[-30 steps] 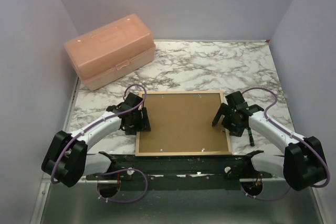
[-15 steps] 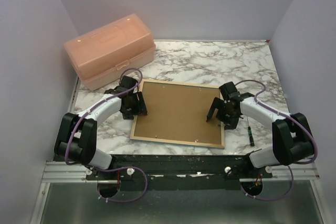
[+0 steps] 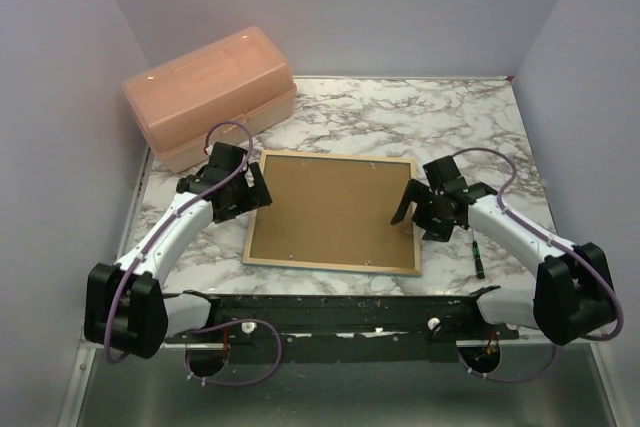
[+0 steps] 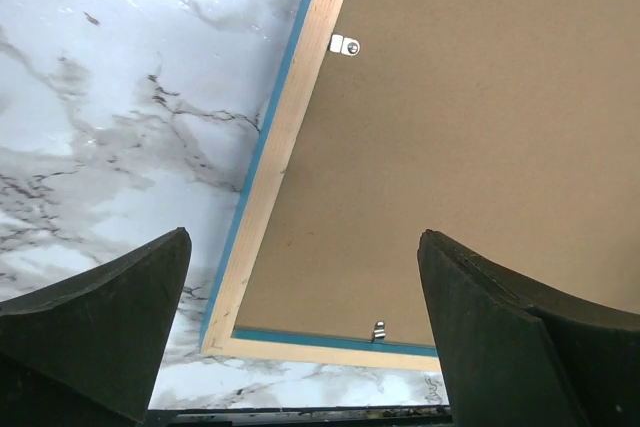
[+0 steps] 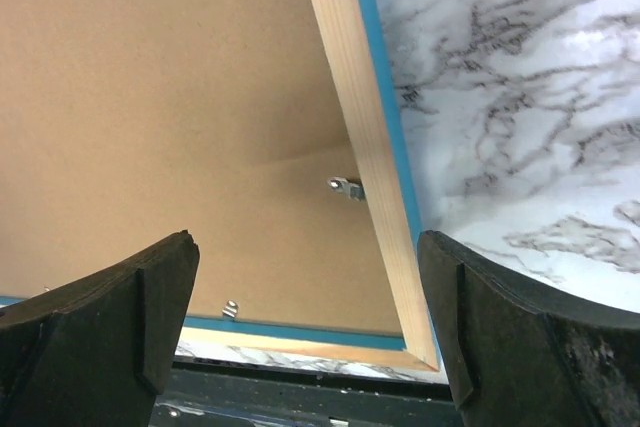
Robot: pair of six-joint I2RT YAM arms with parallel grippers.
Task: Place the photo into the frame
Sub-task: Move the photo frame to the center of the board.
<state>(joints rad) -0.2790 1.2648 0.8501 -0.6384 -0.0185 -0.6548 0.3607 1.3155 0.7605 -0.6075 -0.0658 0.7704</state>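
The frame [image 3: 330, 266] lies flat on the marble table, its light wood face up with a blue edge showing. A brown backing board [image 3: 335, 209] fills it, held by small metal clips [image 4: 345, 45]. The photo is hidden. My left gripper [image 3: 252, 194] hovers open over the frame's left rail [image 4: 290, 137], and nothing is between its fingers [image 4: 100, 332]. My right gripper [image 3: 418, 212] hangs open above the right rail [image 5: 360, 147] near the frame's near right corner, also holding nothing. Its view shows the backing board [image 5: 150, 97] and a clip [image 5: 347, 187].
A closed peach plastic box [image 3: 210, 97] stands at the back left, just beyond the left arm. A small dark screwdriver-like tool [image 3: 478, 259] lies on the table right of the frame. Plain walls close in the sides and back.
The frame has slid away from the near edge and turned slightly. My left gripper has opened wide, let go of the left rail and drawn back to the left. The right gripper stayed open.
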